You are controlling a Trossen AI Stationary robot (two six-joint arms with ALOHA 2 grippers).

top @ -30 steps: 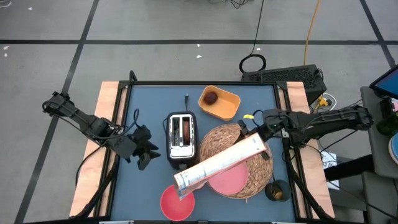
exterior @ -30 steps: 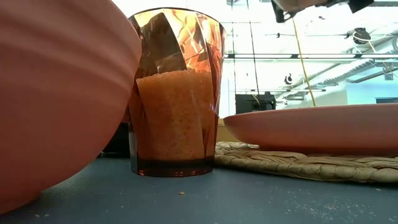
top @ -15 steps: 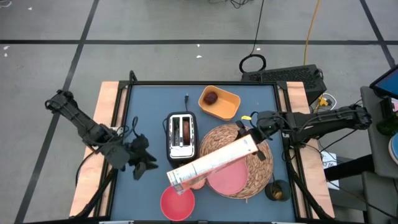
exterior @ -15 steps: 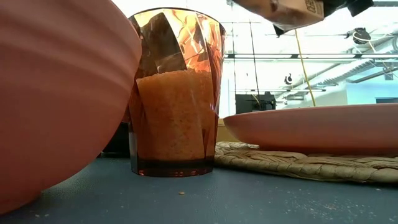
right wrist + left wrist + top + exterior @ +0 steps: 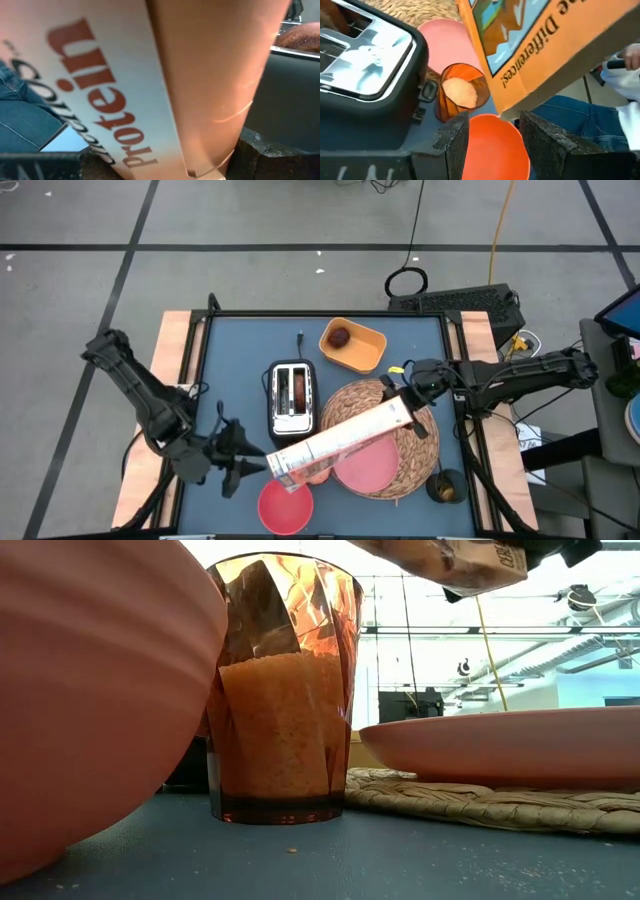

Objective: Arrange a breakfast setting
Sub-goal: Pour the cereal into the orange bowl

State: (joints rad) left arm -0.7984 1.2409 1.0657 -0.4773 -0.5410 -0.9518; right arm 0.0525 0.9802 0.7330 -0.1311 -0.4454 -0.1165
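Observation:
A long cereal box (image 5: 340, 442) hangs tilted over the woven straw placemat (image 5: 410, 455) and the flat pink plate (image 5: 365, 470) that lies on it. My right gripper (image 5: 408, 408) is shut on the box. The box's free end is above an amber cup of orange grains (image 5: 460, 95), which stands next to the pink bowl (image 5: 285, 506). My left gripper (image 5: 243, 460) is open and empty, left of the bowl, with the bowl's rim (image 5: 492, 135) seen between its fingers. The brown bread (image 5: 299, 389) sticks out of a toaster slot. The dark-red fruit (image 5: 340, 336) lies in a yellow dish. My right gripper pinches the cereal box at its end nearest the table's right edge (image 5: 398, 412) between its two fingers (image 5: 270, 155), coming from the right side. The box is lifted clear of the table. It slopes toward the near left, with its free end (image 5: 278, 468) over the cup.
A toaster (image 5: 291, 398) stands left of the placemat. A yellow dish (image 5: 352, 346) sits at the far middle. A small dark cup (image 5: 445, 488) stands near the table's near right corner. A person's jeans (image 5: 580, 115) show beyond the near edge.
My left gripper has moved toward the table's near edge and a little right, up to the pink bowl. My right gripper has lowered and turned the cereal box slightly, so its free end has swung toward the table's left.

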